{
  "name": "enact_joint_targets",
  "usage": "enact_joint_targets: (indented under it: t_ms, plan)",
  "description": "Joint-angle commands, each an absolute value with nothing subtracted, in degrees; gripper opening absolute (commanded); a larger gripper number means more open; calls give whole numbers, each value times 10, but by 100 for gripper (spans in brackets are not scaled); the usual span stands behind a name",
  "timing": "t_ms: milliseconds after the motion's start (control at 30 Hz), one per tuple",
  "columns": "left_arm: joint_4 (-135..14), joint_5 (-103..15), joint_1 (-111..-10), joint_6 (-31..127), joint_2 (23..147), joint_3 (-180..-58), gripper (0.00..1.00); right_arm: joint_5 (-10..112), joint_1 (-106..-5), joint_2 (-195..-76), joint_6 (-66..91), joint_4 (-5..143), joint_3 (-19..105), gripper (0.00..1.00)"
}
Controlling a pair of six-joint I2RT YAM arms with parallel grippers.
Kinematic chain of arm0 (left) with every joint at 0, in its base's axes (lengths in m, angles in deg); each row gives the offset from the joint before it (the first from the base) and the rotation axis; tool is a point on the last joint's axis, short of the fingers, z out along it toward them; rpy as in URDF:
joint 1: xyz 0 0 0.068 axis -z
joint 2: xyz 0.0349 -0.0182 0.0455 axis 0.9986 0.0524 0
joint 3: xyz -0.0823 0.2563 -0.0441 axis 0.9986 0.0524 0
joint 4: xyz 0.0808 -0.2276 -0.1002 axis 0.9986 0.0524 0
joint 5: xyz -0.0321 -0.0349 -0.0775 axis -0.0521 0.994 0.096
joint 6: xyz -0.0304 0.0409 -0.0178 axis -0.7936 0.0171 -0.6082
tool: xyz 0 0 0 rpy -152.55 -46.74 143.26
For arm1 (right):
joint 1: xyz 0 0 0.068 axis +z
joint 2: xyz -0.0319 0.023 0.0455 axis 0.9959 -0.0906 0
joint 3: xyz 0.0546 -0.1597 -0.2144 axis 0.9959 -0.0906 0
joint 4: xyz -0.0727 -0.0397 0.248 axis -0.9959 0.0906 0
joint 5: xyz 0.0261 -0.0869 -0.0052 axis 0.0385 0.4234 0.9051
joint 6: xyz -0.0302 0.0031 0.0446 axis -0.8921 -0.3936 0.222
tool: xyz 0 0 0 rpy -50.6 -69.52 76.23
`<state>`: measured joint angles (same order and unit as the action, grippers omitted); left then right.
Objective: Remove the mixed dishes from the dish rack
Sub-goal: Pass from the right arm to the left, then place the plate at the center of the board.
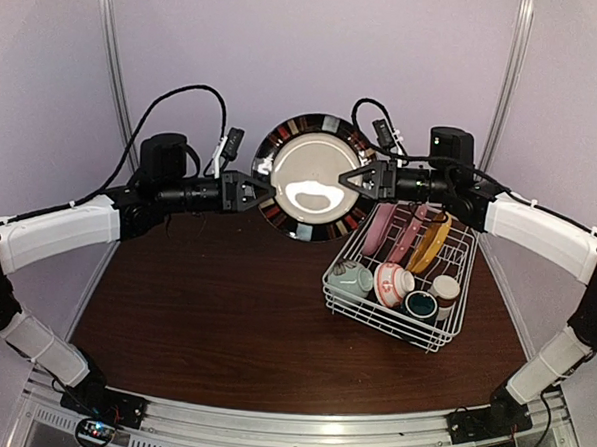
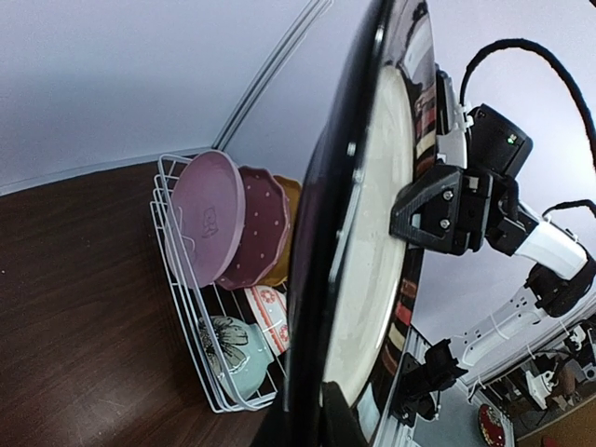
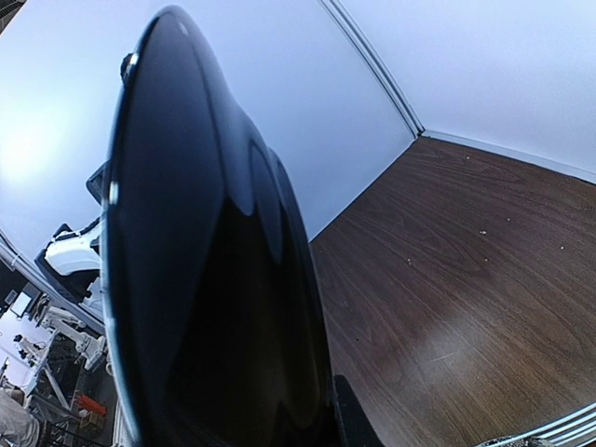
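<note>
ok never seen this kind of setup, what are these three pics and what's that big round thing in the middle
Two robot arms are bolted at a brown wooden table. One picture looks down from above; the other two come from cameras on each wrist. The big round thing is a glossy black-rimmed plate with a cream centre, held up on edge: the left gripper and right gripper each pinch a side of its rim. On the table sits a white wire dish rack, holding pink plates, a yellow plate, bowls and cups.
</note>
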<state>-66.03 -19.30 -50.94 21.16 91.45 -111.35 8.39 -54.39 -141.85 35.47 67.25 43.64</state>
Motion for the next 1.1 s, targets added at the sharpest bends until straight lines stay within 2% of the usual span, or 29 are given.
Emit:
enact_joint_targets:
  t_ms: [0,67,167,233,267,400,533,767,1067]
  plan:
    - [-724,-191,-504,213,917,-1100,0,84,-553,-1408,392,606,441,13]
    - [-733,-191,-504,206,917,-1100,0,86,-559,-1407,398,603,437,21]
    - [-744,-189,-504,196,918,-1099,0,88,-569,-1405,414,590,428,40]
    - [-752,-188,-504,191,917,-1097,0,92,-577,-1401,424,577,421,64]
    - [-755,-188,-504,190,916,-1097,0,94,-581,-1399,426,574,418,72]
    - [-755,-199,-505,183,917,-1095,0,90,-588,-1394,431,569,417,89]
    - [-761,-205,-507,172,923,-1096,0,97,-596,-1392,435,574,417,99]
    - [-774,-209,-527,143,925,-1093,0,126,-617,-1377,420,611,418,100]
    - [-834,-216,-608,75,925,-1065,0,159,-635,-1347,360,696,446,100]
